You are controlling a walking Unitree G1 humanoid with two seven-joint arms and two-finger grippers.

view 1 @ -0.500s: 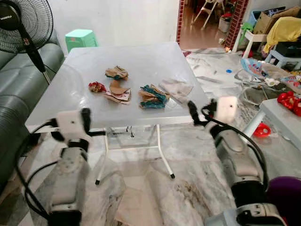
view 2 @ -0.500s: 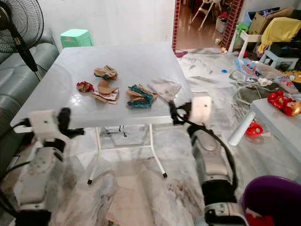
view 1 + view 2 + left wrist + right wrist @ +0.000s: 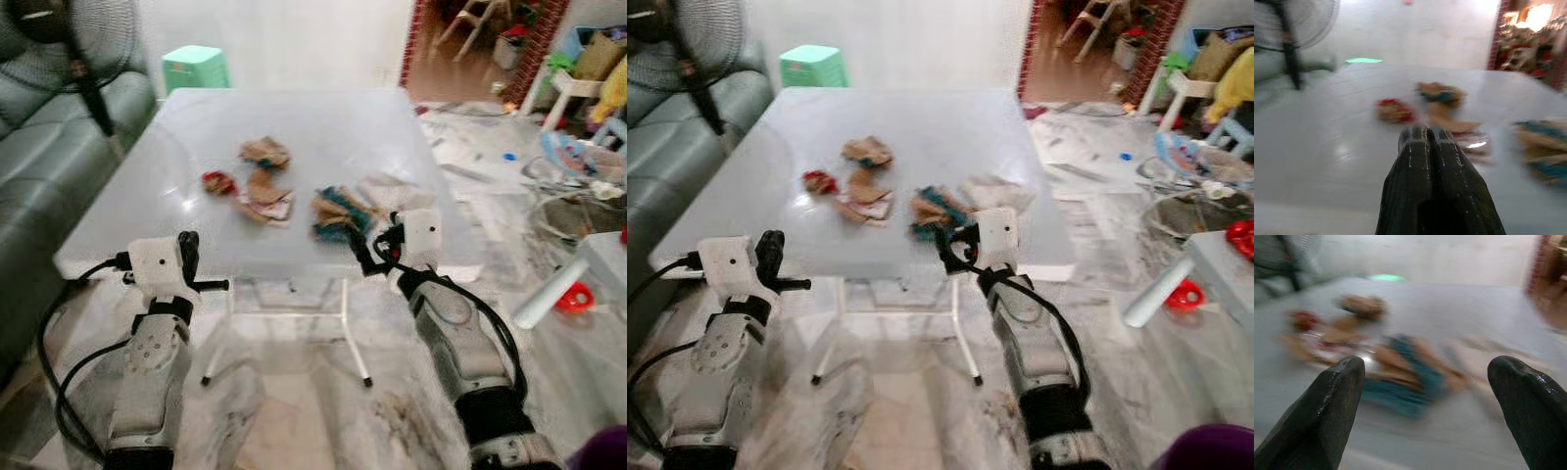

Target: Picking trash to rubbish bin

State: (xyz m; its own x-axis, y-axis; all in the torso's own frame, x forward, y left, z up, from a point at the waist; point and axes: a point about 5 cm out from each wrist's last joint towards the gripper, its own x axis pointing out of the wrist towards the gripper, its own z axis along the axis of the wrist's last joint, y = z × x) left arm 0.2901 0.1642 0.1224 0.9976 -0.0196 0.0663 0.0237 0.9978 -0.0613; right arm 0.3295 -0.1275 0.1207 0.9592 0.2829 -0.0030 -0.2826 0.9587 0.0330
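From the head cameras: a grey desk (image 3: 294, 117) carries a scatter of trash near its front half, with a red scrap (image 3: 217, 182), a crumpled brown wad (image 3: 265, 152), flat cardboard pieces (image 3: 266, 196), a teal-and-brown wrapper (image 3: 338, 211) and a pale crumpled sheet (image 3: 397, 193). The right gripper (image 3: 364, 257) sits at the desk's front edge, just short of the teal wrapper; the left gripper (image 3: 211, 285) hovers above the edge at the left, pointing forward.

Left wrist view: the left gripper's jaws are pressed together and empty, and the red scrap lies beyond them.

Right wrist view, blurred: the jaws are spread wide, framing the teal-and-brown wrapper. It looks light, soft and crushable, probably crinkly and a bit slick, so I'd pinch across its bunched, raised middle rather than a flat edge.
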